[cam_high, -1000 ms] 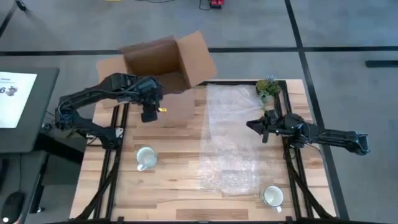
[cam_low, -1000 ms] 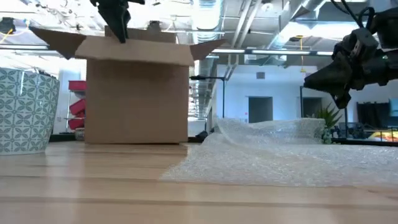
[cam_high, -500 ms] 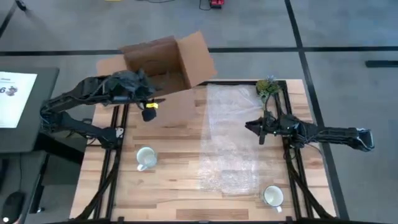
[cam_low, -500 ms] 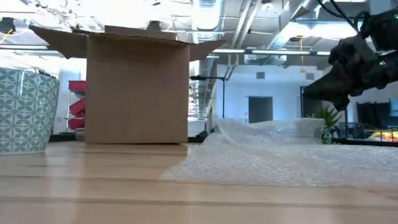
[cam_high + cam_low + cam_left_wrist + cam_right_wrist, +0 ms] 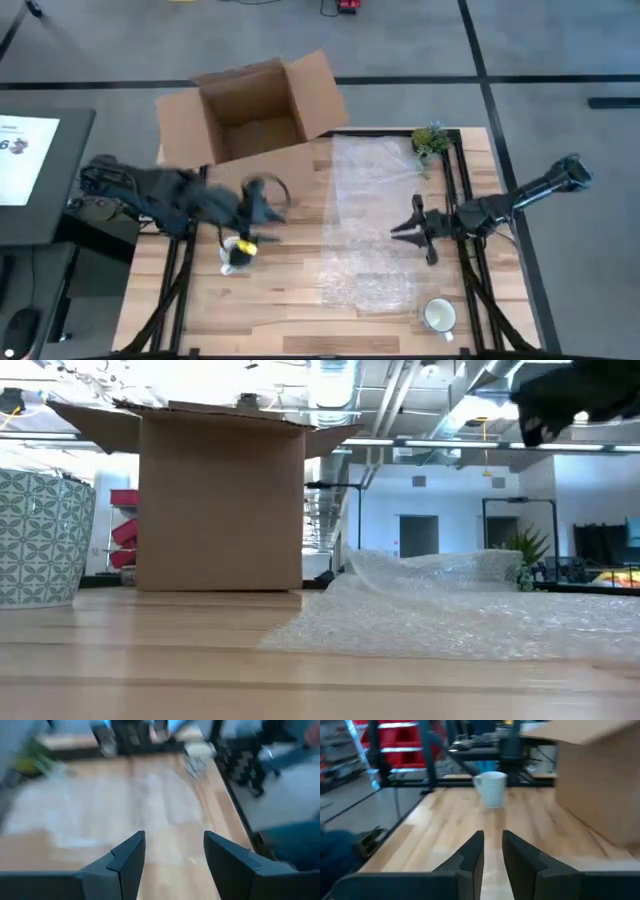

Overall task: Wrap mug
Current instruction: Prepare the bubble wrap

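The approach to the mug is judged to be the step in hand; nothing has yet been wrapped. The left gripper (image 5: 262, 200) is seen high over the table (image 5: 280, 290), just beside the patterned mug (image 5: 233, 254) at the left side, its jaws spread wide and empty, as the left wrist view confirms. The right gripper (image 5: 412, 226) is held over the right edge of the bubble wrap (image 5: 365, 220), its jaws nearly closed with only a narrow gap, gripping nothing. A second, white mug (image 5: 438, 315) stands near the front right corner, apart from the sheet.

The next move is judged to call for the patterned mug to be grasped and set onto the sheet, so that the wrap can be folded over it.

The table is of pale wooden planks. An open cardboard box (image 5: 255, 110) stands at its far edge, and a small potted plant (image 5: 430, 140) at the far right corner. Beyond it, a lit workshop hall is seen
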You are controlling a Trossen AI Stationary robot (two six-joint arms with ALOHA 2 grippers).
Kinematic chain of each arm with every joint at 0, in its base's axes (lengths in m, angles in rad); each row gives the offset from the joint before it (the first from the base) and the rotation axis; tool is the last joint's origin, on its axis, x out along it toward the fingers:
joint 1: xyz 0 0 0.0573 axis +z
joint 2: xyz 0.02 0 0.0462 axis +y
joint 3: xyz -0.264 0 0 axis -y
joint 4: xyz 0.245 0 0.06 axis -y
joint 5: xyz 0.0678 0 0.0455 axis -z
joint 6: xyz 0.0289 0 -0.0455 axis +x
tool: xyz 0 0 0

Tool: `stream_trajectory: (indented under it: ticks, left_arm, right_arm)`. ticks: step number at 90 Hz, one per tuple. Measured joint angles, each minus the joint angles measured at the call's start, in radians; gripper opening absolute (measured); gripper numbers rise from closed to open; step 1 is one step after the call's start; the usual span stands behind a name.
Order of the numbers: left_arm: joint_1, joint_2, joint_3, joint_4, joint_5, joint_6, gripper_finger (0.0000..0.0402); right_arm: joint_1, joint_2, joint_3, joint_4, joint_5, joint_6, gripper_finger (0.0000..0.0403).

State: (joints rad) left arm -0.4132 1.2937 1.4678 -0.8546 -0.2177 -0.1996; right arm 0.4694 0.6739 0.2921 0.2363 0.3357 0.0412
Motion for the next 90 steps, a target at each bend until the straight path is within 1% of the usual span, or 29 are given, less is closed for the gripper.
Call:
stream_trajectory:
  ticks: [7,16,23,31,37,52,59,74,82,90]
  left_arm:
    - [-0.078,0.063,-0.008,0.002,-0.024,-0.065,0.0182]
    - [-0.173,0.147,-0.013,0.013,-0.058,-0.149,0.0182]
    - [-0.247,0.211,-0.013,0.025,-0.130,-0.233,0.0182]
    - [-0.316,0.281,-0.013,0.040,-0.206,-0.328,0.0182]
    - [-0.360,0.327,-0.013,0.043,-0.251,-0.410,0.0182]
    - [-0.445,0.411,-0.013,0.044,-0.322,-0.570,0.0181]
    - [-0.479,0.429,-0.013,0.039,-0.363,-0.602,0.0181]
    - [-0.543,0.427,-0.018,0.030,-0.455,-0.653,0.0181]
    - [-0.573,0.426,-0.018,0.023,-0.500,-0.654,0.0181]
    - [-0.593,0.424,-0.018,0.010,-0.527,-0.664,0.0181]
  right_arm:
    - [0.079,0.102,0.053,-0.004,0.070,-0.016,0.0034]
    - [0.143,0.250,0.140,-0.024,0.103,-0.017,0.0011]
    - [0.166,0.367,0.230,-0.081,0.106,-0.017,0.0003]
    - [0.164,0.489,0.345,-0.203,0.107,0.006,0.0009]
    - [0.150,0.572,0.438,-0.320,0.098,0.053,0.0022]
    - [0.130,0.785,0.648,-0.599,-0.033,0.115,0.0080]
    - [0.136,0.884,0.728,-0.657,-0.082,0.134,0.0113]
    - [0.176,1.085,0.870,-0.758,-0.131,0.217,0.0173]
    - [0.209,1.177,0.932,-0.774,-0.133,0.263,0.0189]
    - [0.240,1.259,0.989,-0.805,-0.132,0.303,0.0191]
